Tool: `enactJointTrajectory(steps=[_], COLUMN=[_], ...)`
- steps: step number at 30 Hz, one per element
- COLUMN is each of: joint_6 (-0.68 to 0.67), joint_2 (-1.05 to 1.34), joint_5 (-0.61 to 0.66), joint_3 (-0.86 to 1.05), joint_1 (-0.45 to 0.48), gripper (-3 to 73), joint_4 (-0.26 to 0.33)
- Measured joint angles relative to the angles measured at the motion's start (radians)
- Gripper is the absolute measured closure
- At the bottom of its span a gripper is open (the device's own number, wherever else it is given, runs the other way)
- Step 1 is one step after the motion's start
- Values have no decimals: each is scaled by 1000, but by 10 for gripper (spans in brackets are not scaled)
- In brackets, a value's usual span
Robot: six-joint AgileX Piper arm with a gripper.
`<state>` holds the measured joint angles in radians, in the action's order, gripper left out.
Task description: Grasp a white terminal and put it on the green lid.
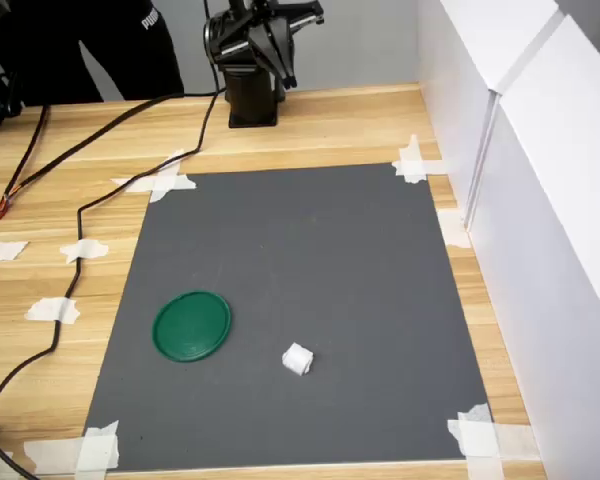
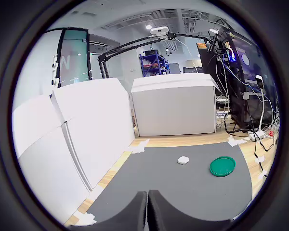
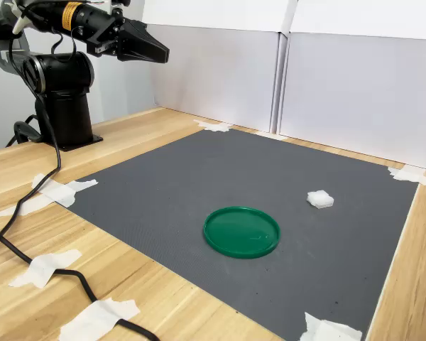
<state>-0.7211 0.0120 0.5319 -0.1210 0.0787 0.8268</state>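
On the grey mat [image 1: 310, 250], white terminal [image 1: 297, 359] beside green lid [image 1: 191, 325]

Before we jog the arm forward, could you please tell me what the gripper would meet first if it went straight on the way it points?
Probably nothing nearby: the shut gripper aims out above the dark grey mat, towards the white wall panels. Depth is unclear.

the arm [image 3: 57, 78] stands folded at the upper left of the second exterior view, forearm level. its gripper [image 3: 153, 51] points toward the second exterior view's right, held high, jaws closed together and empty, fingertips [image 2: 147, 211] touching in the wrist view.
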Motion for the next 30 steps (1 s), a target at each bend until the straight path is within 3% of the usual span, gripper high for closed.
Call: enactJointTrajectory(steps=[16, 30], joint_6=[0, 0], joint_2=[0, -126], joint_5=[0, 22], joint_3=[0, -115], joint_1=[0, 0], gripper=[711, 711], joint_4=[-5, -72])
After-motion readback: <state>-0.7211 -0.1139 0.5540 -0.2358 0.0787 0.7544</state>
